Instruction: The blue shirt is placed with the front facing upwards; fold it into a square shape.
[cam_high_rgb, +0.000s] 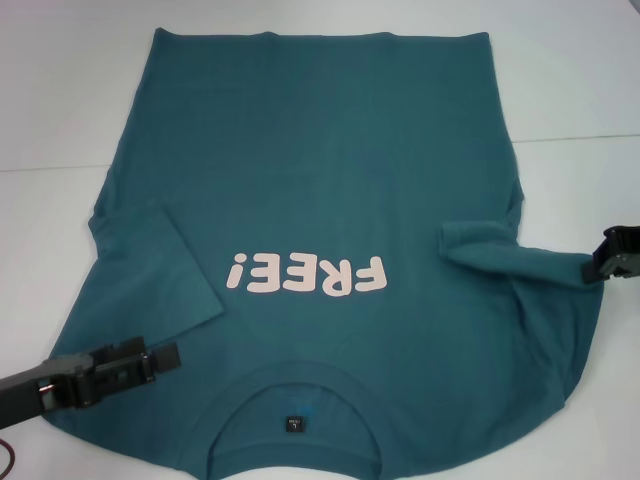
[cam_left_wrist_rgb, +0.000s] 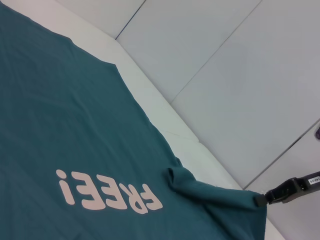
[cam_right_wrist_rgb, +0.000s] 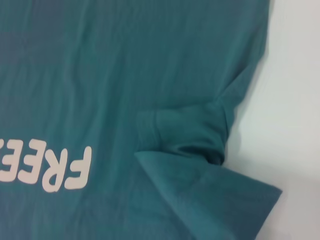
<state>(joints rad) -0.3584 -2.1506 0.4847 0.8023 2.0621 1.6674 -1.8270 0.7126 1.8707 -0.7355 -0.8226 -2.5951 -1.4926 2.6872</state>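
Because the blue shirt (cam_high_rgb: 330, 200) lies front up with its collar (cam_high_rgb: 300, 385) nearest the robot, the pale "FREE!" print (cam_high_rgb: 305, 275) reads upside down from the head view, and the hem runs along the far edge of the white worktop (cam_high_rgb: 60, 90). Nearest, the left hand (cam_high_rgb: 150, 362) sits low over the shoulder beside the collar; its fingers are parted wide, holding nothing. Just beyond it, the left sleeve (cam_high_rgb: 165, 265) already lies folded inward, flat on the chest, which is probably why that hand rests apart from it.

Across the body, the right hand (cam_high_rgb: 598, 268) is clamped on the edge of the right sleeve (cam_high_rgb: 495, 250), holding it lifted and rolled into a loose tube pointing toward the print. That grip looks meant to bring this sleeve inward to match the other, squaring the sides before the body is folded. Farther off, the lower body lies smooth and spread.
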